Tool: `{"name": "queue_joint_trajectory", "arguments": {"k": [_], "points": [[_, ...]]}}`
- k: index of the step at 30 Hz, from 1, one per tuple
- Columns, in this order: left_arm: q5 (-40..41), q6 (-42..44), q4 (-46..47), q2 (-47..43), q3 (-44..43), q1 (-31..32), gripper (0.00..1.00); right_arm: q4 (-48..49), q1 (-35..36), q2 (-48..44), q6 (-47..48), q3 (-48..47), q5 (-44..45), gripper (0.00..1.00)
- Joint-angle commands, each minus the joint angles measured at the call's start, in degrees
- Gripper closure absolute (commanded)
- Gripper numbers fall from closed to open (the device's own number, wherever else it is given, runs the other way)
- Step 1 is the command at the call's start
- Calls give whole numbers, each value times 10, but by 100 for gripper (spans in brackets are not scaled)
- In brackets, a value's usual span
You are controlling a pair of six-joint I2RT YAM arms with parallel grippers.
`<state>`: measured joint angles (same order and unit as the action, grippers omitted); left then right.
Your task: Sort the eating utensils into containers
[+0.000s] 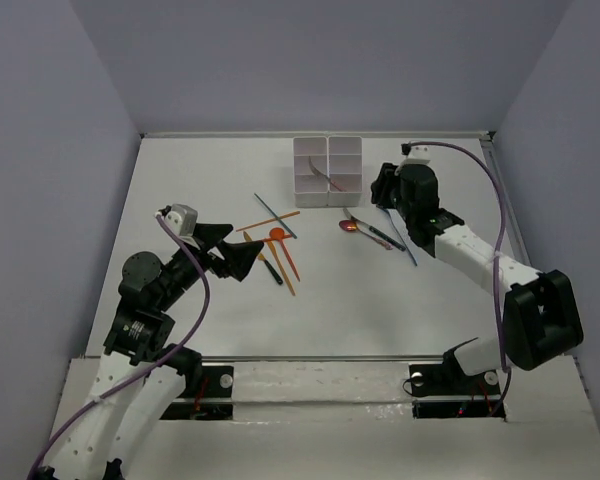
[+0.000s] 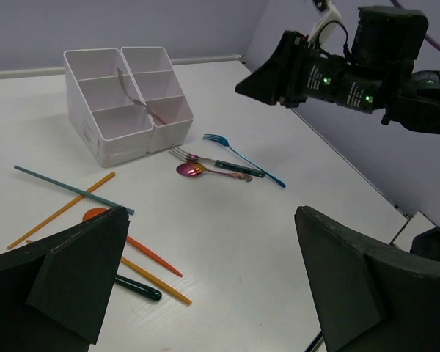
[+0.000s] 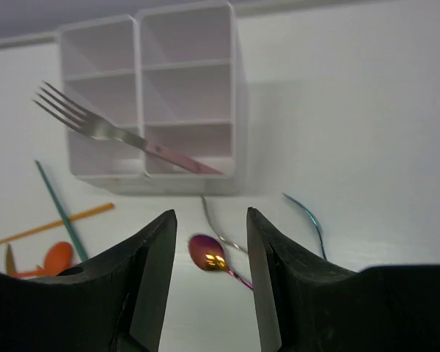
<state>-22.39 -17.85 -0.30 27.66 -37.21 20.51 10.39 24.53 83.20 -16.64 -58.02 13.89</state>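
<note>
Two arms extended forward | left claw (image 1: 231, 250) wide open, empty, beside sticks (image 1: 270, 221) | right claw (image 1: 383, 186) parted, empty, facing bins (image 1: 327, 170)

White bins (image 2: 110, 147) seen as smooth, faintly glossy plastic, fork (image 3: 117, 133) polished metal, spoon (image 2: 193, 170) — iridescent, mirror-glossy metal, table (image 2: 279, 242) finished matt white

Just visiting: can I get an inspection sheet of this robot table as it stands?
Surface: white table, utensils scattered.
Job's things: white bins hold one leaning fork; teal stick, orange sticks, orange spoon, dark-handled piece lie left; shiny spoon, blue fork lie right.
Clutter: nothing seen.
Claws: left claw open, empty; right claw open, empty.
Cables: purple cables, one per side, none touching utensils.
Surroundings: plain lavender walls.
</note>
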Motion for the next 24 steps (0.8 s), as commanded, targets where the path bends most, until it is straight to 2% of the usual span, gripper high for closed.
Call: {"name": "queue_joint_trajectory", "arguments": {"k": [1, 4, 6, 13, 24], "points": [[-2, 5, 25, -6, -23, -2, 1, -159, -67, -16, -41, 46, -29, 52], [-3, 5, 26, -11, -23, -2, 1, -255, -90, 28, -18, 13, -56, 54], [0, 4, 23, -15, -22, -2, 1, -281, -90, 49, -7, -12, -49, 54], [5, 1, 19, -23, -19, 15, 1, -327, -108, 160, 34, -81, -67, 56], [4, 1, 17, -27, -20, 25, 1, -350, -108, 230, 71, -133, -26, 53]]}}
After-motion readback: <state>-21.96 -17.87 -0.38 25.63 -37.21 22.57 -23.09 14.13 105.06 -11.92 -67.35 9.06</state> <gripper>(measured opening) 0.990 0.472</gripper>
